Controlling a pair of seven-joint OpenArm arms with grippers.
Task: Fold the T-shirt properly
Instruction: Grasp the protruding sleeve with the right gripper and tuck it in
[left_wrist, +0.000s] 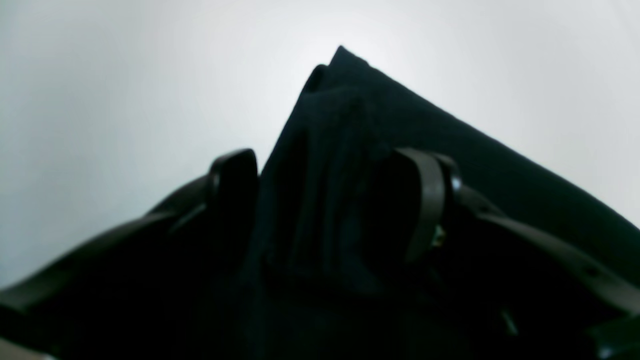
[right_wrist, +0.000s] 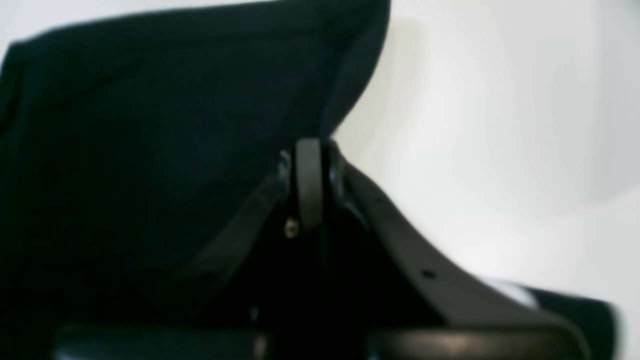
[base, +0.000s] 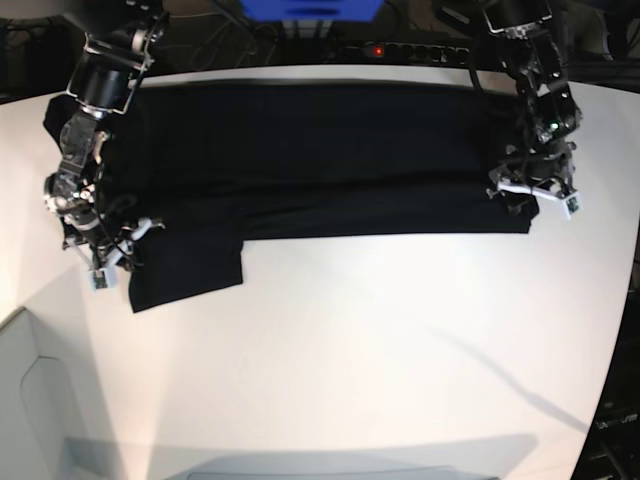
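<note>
The black T-shirt (base: 320, 160) lies flat along the far half of the white table (base: 350, 350), folded lengthwise, with one sleeve flap (base: 185, 275) sticking out toward the near side at the left. My left gripper (base: 520, 195) sits at the shirt's right end. In the left wrist view this gripper (left_wrist: 327, 157) is open, and a ridge of the T-shirt (left_wrist: 450, 145) runs between its spread fingers. My right gripper (base: 105, 262) is at the shirt's left edge. Its fingers (right_wrist: 310, 175) are pressed together, and the T-shirt's (right_wrist: 150, 125) hem runs right into their tips.
A blue box (base: 310, 8) and a power strip with a red light (base: 400, 48) stand behind the table's far edge among cables. The table's rounded edge curves down the right side. A pale panel (base: 30, 400) sits off the near-left corner.
</note>
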